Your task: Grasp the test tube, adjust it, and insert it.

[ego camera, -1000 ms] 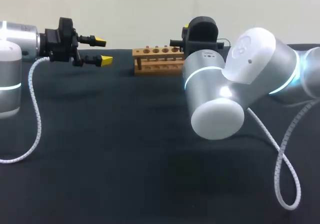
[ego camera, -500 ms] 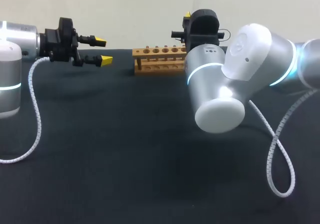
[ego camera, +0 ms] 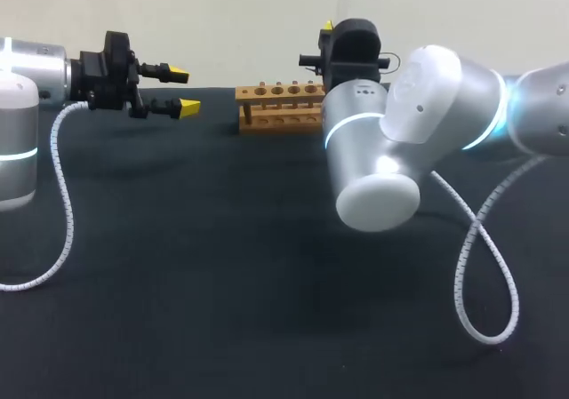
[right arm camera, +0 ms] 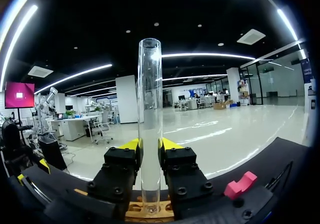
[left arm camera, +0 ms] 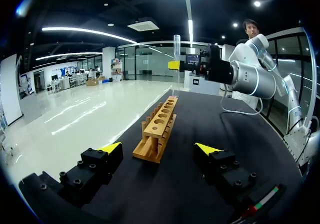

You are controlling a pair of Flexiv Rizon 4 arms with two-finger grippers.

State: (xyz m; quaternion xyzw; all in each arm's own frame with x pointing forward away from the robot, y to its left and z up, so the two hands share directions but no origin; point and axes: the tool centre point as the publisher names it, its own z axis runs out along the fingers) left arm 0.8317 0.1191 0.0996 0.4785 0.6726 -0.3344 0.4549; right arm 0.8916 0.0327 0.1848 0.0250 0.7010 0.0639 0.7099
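Right wrist view: the right end effector [right arm camera: 150,151] clamps the upright test tube [right arm camera: 150,99] between its fingers, the wooden rack [right arm camera: 134,213] directly beneath, so insertion looks in hand and next needs a straight descent into a hole, while the left end effector [left arm camera: 158,148] hangs wide, empty.

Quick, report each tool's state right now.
Left tool: open, holding nothing.
Right tool: closed on the test tube, which stands upright between its fingers.
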